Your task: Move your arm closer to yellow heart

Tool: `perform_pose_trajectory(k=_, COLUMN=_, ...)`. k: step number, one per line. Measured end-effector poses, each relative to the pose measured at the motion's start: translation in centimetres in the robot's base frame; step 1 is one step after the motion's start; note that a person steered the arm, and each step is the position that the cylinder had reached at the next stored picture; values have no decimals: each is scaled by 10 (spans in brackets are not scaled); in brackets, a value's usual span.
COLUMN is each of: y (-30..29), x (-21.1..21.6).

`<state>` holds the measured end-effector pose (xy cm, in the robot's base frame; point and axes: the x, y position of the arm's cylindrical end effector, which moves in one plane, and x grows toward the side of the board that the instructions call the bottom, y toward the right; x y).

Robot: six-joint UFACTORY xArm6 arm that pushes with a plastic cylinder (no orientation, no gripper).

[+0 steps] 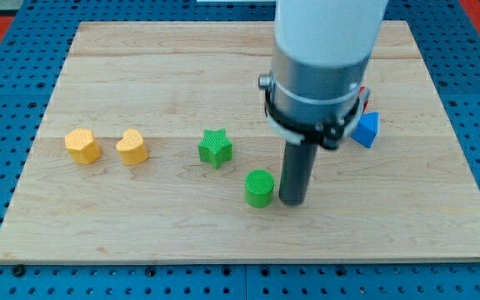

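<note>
The yellow heart [132, 147] lies on the wooden board at the view's left. My tip [292, 201] rests on the board right of centre, far to the right of the heart. It stands just right of a green cylinder [259, 187], almost touching it. A green star [215, 147] lies between the heart and my tip.
A yellow pentagon-like block [82, 145] lies left of the heart. A blue block [366, 129] sits at the right, partly behind the arm, with a bit of a red block [365, 93] showing above it. The wooden board [140, 67] lies on a blue pegboard.
</note>
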<state>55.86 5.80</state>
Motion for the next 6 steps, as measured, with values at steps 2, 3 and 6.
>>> perform_pose_trajectory(k=2, y=1, x=-12)
perform_pose_trajectory(k=3, y=-25, x=-27)
perform_pose_trajectory(k=6, y=-75, x=-12)
